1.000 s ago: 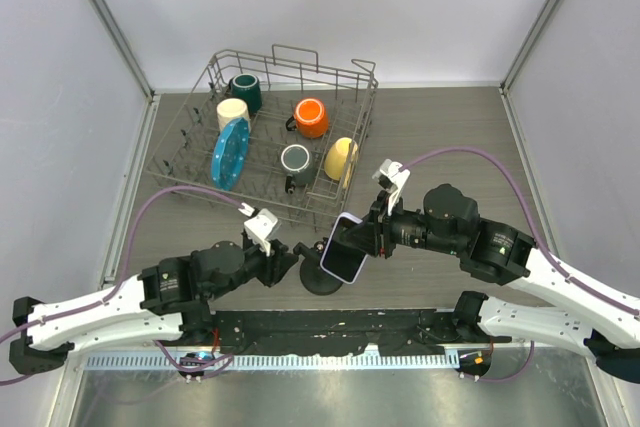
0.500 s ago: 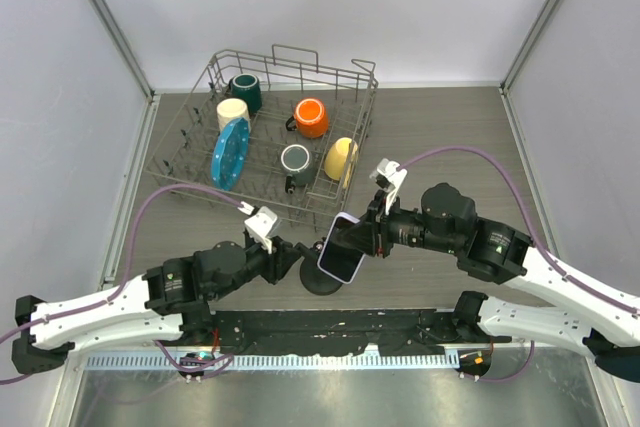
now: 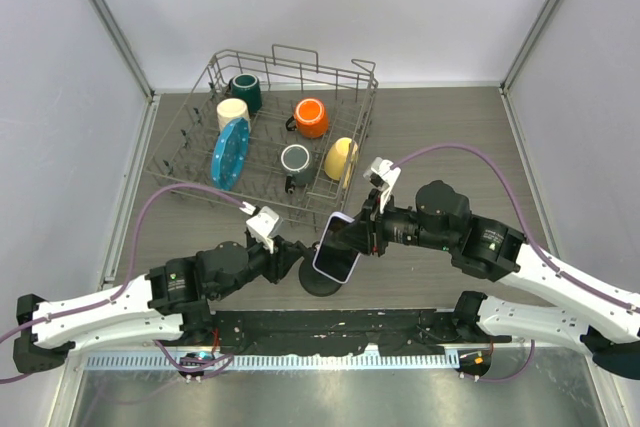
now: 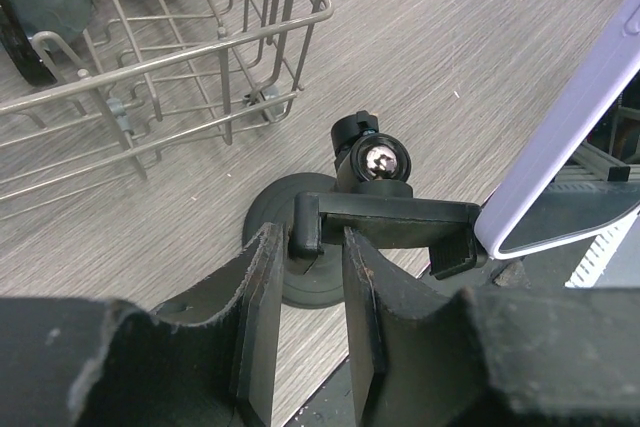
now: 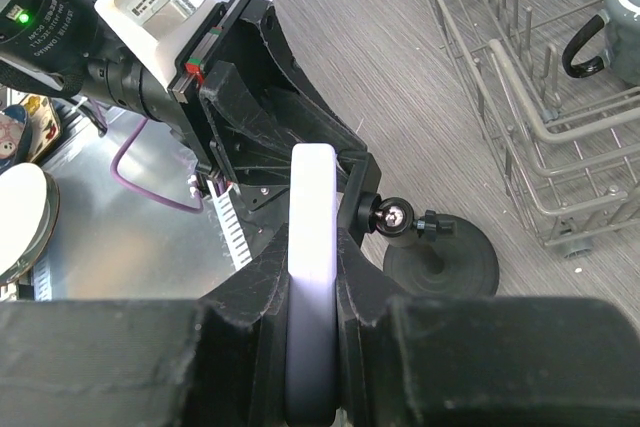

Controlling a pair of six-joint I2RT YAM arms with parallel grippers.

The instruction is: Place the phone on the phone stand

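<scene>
Right gripper (image 5: 311, 272): I clamp the phone (image 5: 312, 187) by its front and back, tilted, low edge just beside the phone stand (image 4: 372, 209).
Left gripper (image 4: 305, 287): narrow, astride the stand's arm; I cannot tell if it pinches.
Risk: the phone's edge misses the lip and slides off, or shoves the stand over.

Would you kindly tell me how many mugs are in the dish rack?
5, all in the rack: green mug back left, cream mug just before it, orange mug centre, grey mug front, yellow mug front right. None looks hidden.
</scene>
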